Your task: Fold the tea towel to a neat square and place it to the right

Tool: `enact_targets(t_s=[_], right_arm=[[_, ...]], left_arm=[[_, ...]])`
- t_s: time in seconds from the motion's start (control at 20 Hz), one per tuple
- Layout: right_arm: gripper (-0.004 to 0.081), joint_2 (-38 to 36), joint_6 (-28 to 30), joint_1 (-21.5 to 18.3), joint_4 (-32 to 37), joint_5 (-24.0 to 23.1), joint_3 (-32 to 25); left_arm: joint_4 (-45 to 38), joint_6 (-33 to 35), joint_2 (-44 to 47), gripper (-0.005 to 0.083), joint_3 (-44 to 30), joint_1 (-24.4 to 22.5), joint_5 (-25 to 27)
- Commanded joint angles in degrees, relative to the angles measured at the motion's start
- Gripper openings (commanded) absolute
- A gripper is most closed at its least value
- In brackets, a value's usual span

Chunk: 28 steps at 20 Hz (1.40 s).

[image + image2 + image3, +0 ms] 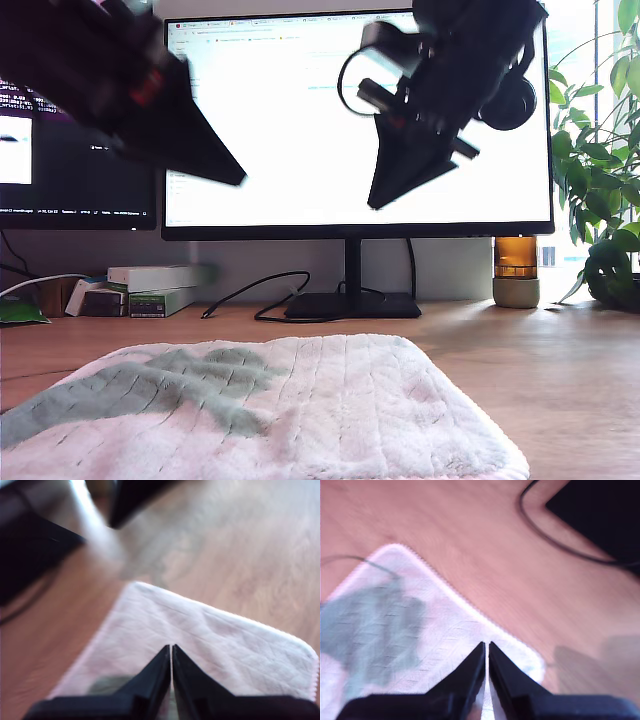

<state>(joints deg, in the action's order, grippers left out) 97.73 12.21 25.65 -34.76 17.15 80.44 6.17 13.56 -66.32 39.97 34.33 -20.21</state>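
The tea towel (330, 400) lies flat on the wooden desk (560, 360) near the exterior view's front, off-white plush with a grey-green shadow (150, 385) towards that view's left. My first gripper (171, 650) is shut and empty, hovering above the towel (210, 635). My second gripper (486, 646) is also shut and empty, above the towel (440, 625) near a rounded corner. In the exterior view two dark arms hang high before the monitors, one gripper (235, 180) blurred, the other (378, 203) pointing down. The wrist views do not settle which arm is which.
A large monitor (300, 150) on a black base (350, 305) stands behind the towel, with a cable (250, 290) trailing across the desk. Boxes (155, 288) sit at the exterior view's back left. An amber jar (516, 270) and a plant (605, 180) are at its right.
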Motion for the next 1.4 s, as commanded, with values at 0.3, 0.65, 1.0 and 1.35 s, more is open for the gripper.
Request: enact_targets(t_s=[0.3,0.65,1.0,1.35], right_arm=[[-0.0013,-19.1,-2.9,3.2,11.8,-6.8,-15.8],[-0.0013,-34.8,-4.9,4.1,16.1,-8.6,-35.5],[-0.0013,-49.1,-6.3,5.9,6.4,-6.6,-46.8],[-0.0013,-49.5,-6.1,6.3,1.0,-7.2,-46.7]], left_arm=[[6.1,-0.9,7.1,-0.0021,-1.2,-3.3,-3.4],[6.3,-6.8,16.4,-0.0021,-10.3,-3.6,-4.2],[11.8,-15.8,30.6,-0.0021,-16.9,-0.7,-3.7],[21.9,-13.3,32.2,-0.002,-13.5,1.6,-3.7]])
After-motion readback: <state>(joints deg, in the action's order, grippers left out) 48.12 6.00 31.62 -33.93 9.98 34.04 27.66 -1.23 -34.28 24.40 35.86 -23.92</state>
